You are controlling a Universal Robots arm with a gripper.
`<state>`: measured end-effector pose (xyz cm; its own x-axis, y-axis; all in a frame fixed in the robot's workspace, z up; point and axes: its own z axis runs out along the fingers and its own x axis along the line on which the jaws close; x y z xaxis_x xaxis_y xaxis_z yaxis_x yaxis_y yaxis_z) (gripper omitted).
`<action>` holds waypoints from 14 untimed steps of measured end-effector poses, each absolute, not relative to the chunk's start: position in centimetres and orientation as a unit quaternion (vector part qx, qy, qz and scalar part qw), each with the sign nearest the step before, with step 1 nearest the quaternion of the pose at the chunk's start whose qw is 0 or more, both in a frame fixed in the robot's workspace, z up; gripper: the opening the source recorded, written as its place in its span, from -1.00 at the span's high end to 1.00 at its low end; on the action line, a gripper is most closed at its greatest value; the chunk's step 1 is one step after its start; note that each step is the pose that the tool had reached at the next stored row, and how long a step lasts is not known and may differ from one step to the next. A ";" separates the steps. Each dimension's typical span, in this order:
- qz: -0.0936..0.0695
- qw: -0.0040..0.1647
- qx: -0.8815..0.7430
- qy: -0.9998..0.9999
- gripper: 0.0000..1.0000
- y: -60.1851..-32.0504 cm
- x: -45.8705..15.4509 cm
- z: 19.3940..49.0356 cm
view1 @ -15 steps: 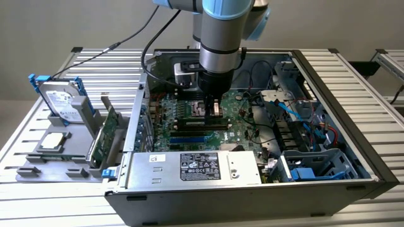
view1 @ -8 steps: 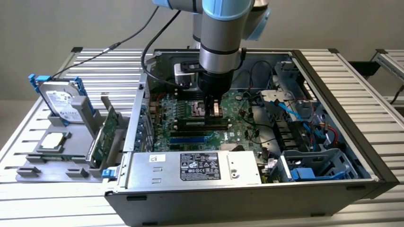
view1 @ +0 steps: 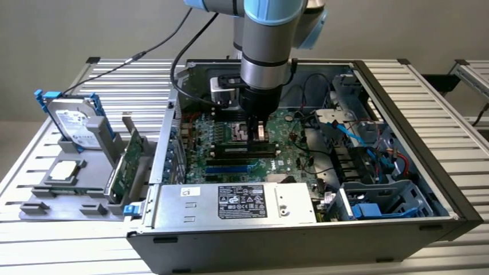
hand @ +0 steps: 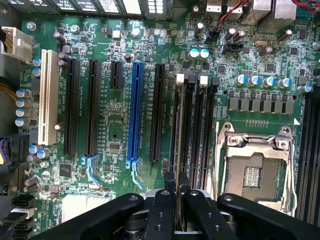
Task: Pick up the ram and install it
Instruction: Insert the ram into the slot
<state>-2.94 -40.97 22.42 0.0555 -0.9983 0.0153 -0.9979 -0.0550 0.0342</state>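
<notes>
**Slatted table, open case, ram held at the memory slots**

A slatted aluminium table (view1: 428, 97) carried an open computer case (view1: 458, 206) lying on its side before a plain pale wall. The power supply (view1: 176, 206) at the case's near edge bore a black label (view1: 240, 201) with white print that could not be read. On the exterior view's left, a grey fixture (view1: 46, 207) held a hard drive (view1: 73, 121) with a pale label and a green expansion card (view1: 126, 163), both on edge. White lettering on the motherboard (hand: 115, 125) was also illegible.

The arm came straight down into the middle of the case, with the case walls well apart from it on every side. Blue cables (view1: 359, 140) and a blue drive cage (view1: 382, 200) lay toward the exterior view's right.

The gripper (view1: 258, 136) stood over the black memory slots (hand: 200, 130), between the blue expansion slot (hand: 135, 110) and the CPU socket (hand: 252, 170). Its fingers (hand: 162, 200) were pressed close together, pinching the ram (hand: 176, 140). The ram showed edge-on as a thin strip running away from the fingertips, in line with the slot nearest the expansion slots. In the exterior view the ram (view1: 233, 144) lay level along the slots directly under the fingertips. Whether it was seated could not be told.
</notes>
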 end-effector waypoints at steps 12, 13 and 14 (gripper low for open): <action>-0.005 0.019 0.725 -0.689 0.73 -41.0 -3.0 22.4; -0.005 0.019 0.725 -0.689 0.73 -41.0 -3.0 22.4; -0.005 0.019 0.725 -0.689 0.73 -41.0 -3.0 22.3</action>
